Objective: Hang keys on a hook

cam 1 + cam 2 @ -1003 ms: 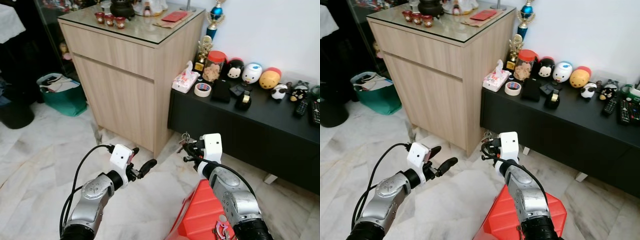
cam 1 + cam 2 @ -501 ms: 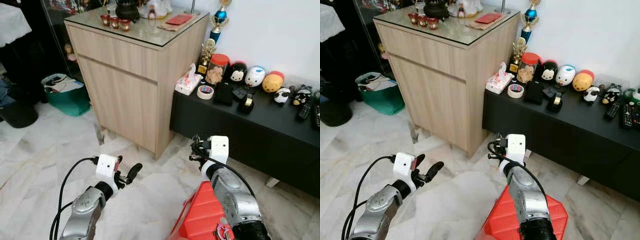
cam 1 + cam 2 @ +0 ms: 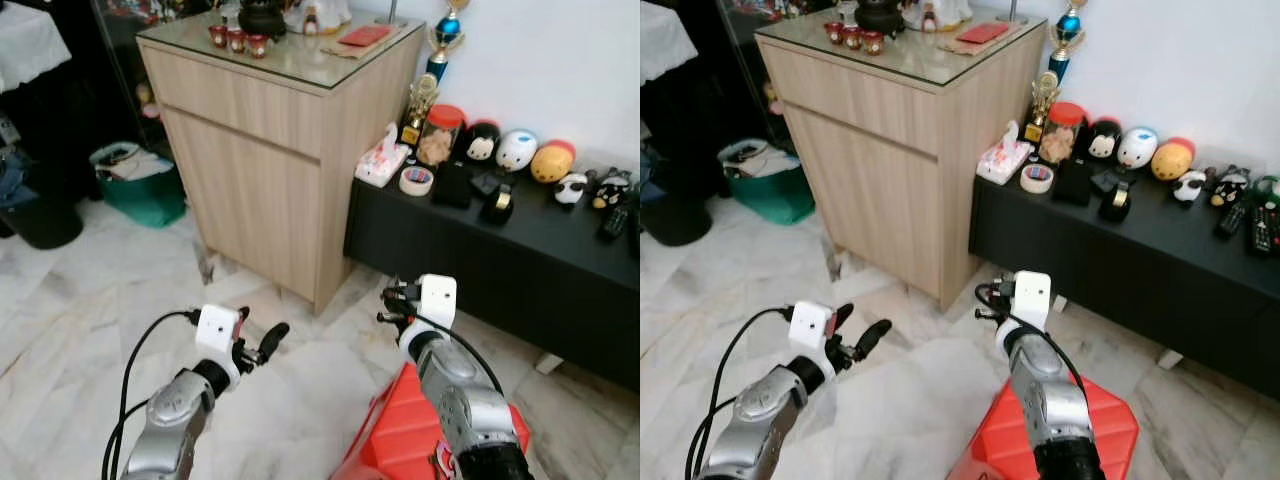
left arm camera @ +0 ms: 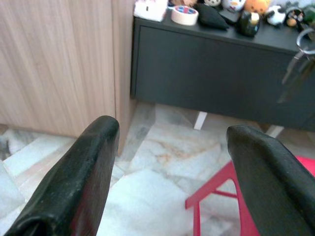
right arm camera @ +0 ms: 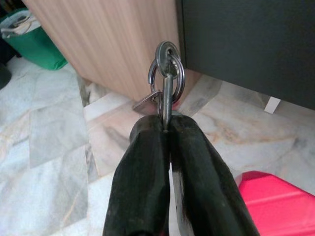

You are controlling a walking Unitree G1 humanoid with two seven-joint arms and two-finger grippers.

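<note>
A bunch of keys (image 5: 166,78) on metal rings sticks out from the tips of my right gripper (image 5: 167,125), which is shut on it. In the eye views that right gripper (image 3: 392,305) is held up in front of the black low cabinet (image 3: 500,250), above a red stool (image 3: 410,435). My left gripper (image 3: 265,340) hovers over the marble floor at lower left, open with nothing between its fingers (image 4: 83,172). From the left wrist the keys (image 4: 301,59) show as a blurred shape at the far right edge. I see no hook.
A tall wooden cabinet (image 3: 270,150) with a glass top stands ahead on the left. The black low cabinet carries toys, a tape roll (image 3: 415,181), a tissue pack (image 3: 381,162) and a trophy (image 3: 440,45). A green bag (image 3: 135,185) sits on the floor at left.
The camera has shifted slightly, so the whole scene sits a bit differently. Over the last second my left arm moved further left. The right gripper still holds the keys.
</note>
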